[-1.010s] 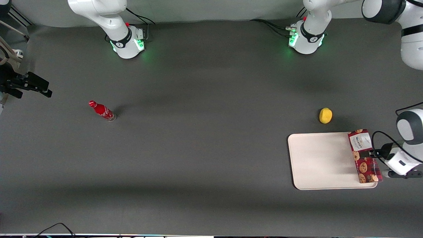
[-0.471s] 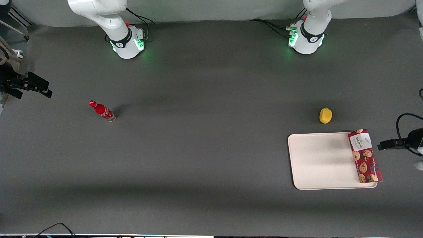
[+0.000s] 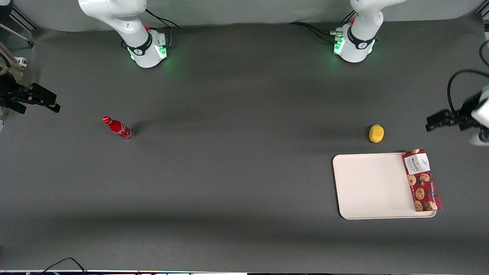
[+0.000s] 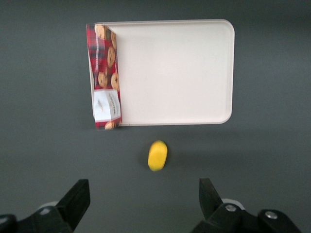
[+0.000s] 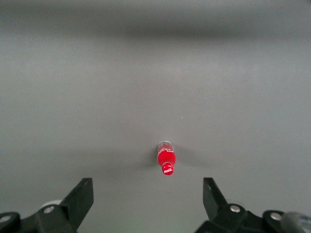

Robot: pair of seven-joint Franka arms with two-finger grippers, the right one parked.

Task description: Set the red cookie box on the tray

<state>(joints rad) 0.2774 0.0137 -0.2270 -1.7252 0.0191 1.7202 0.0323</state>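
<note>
The long narrow dark-red cardboard cookie box (image 3: 421,180), printed with brown chocolate-chip cookies and a white label at one end, lies flat along one short edge of the large cream-white rectangular plastic tray (image 3: 372,187), at the edge toward the working arm's end of the table. In the left wrist view the box (image 4: 103,77) sits on the tray (image 4: 175,73) rim with its outer long side slightly overhanging onto the dark grey table mat (image 3: 237,172); whether it rests level or tipped on the low rim cannot be told. The left arm's black two-finger gripper (image 4: 145,200) hangs high above the table, empty, fingers spread wide, well apart from the box and over bare mat near the small yellow lemon-like fruit (image 3: 376,133), which lies just off the tray and farther from the front camera than it. Judgement: the placing looks done, and the step in hand is retreat. To do it well the arm should climb clear and move away without sweeping low over the box, since a box parked on a rim could slide off at a nudge. If a tidier result is wanted, a re-grasp across the narrow width and a shift toward the tray centre would be safer. A small red bottle (image 3: 118,128) stands toward the parked arm's end, irrelevant here.
</note>
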